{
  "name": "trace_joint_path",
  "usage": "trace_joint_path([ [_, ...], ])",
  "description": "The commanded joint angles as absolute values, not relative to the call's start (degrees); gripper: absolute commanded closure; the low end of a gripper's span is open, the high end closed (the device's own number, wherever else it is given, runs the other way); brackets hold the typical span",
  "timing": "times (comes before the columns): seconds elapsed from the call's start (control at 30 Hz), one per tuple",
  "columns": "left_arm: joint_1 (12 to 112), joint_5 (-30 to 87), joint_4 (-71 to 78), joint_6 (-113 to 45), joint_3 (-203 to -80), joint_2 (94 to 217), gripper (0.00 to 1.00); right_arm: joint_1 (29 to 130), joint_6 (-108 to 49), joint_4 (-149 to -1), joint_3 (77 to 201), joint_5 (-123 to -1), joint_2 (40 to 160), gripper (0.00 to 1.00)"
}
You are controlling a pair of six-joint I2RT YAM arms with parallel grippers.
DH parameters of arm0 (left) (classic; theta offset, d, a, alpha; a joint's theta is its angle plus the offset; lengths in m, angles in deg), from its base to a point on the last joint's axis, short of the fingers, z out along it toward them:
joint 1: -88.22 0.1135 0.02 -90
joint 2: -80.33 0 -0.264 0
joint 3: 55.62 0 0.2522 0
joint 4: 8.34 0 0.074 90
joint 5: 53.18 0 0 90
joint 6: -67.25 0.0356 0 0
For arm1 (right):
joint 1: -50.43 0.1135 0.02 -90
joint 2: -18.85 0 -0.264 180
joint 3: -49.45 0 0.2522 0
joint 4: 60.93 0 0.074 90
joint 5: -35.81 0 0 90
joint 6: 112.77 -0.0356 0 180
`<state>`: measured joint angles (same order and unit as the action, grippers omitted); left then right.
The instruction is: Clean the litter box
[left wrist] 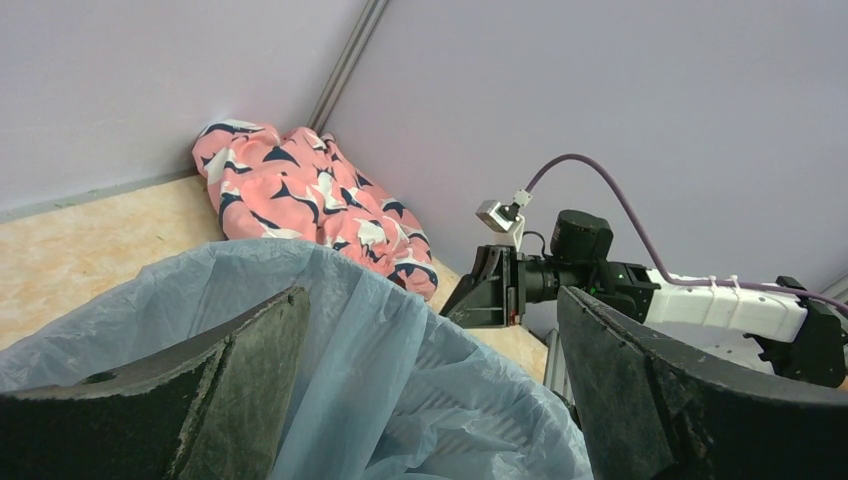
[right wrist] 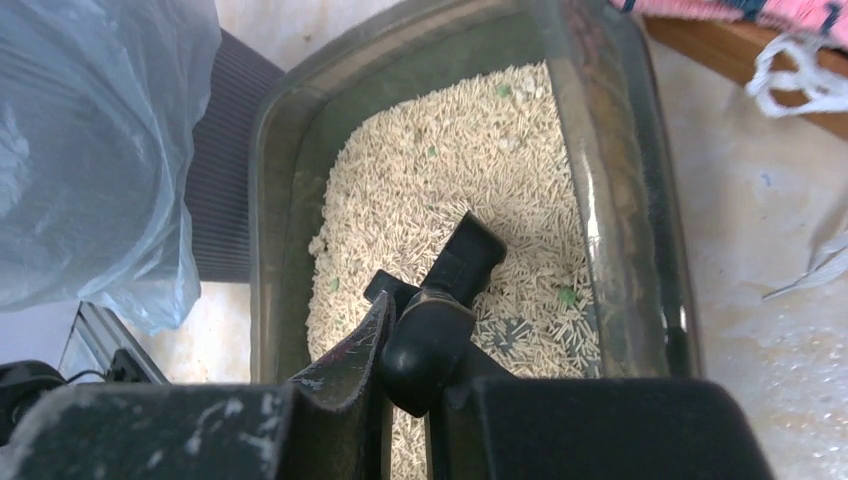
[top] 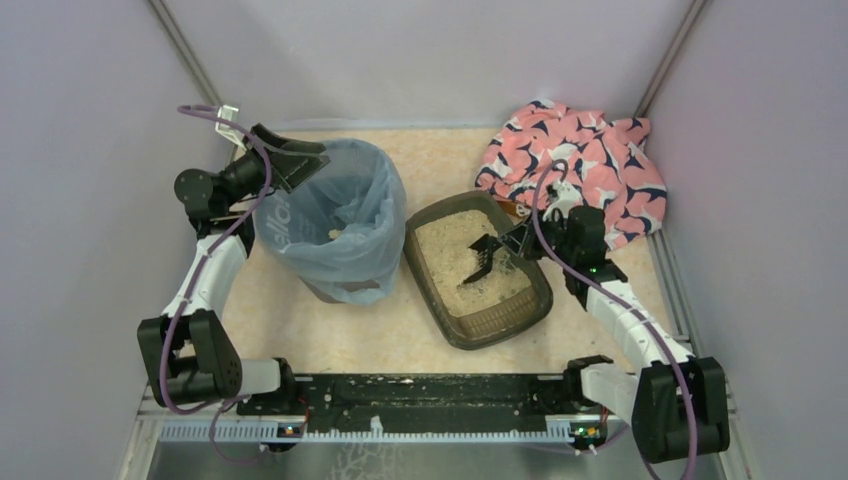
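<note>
Brown litter box [top: 495, 325], beige litter [top: 445, 245], blue bag [top: 340, 215], pink-and-navy patterned cloth [top: 590, 150]

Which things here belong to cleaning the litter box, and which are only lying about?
For the job: litter box; scoop; bin.
Lying about: pink patterned cloth in the far right corner.

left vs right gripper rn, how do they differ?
The left gripper is open; the right gripper is shut on the scoop by its handle. Left gripper sits at the rim of the blue-bagged bin; right gripper is over the litter box, scoop head in the litter. Both are black two-finger grippers.
</note>
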<state>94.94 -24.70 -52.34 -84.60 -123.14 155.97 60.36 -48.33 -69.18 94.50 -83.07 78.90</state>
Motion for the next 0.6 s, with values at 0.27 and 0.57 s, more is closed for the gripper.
trace_joint_path([
  [0.27,94.3,-24.39,-51.89,-82.51,-124.31,156.57,0.01,56.42,-52.39,-58.12,100.43,-88.3,80.73,1.0],
  [0.57,94.36,-24.36,-52.04,-82.8,-124.38,157.03,0.01,59.05,-38.46,-74.18,106.53,-78.82,76.25,1.0],
])
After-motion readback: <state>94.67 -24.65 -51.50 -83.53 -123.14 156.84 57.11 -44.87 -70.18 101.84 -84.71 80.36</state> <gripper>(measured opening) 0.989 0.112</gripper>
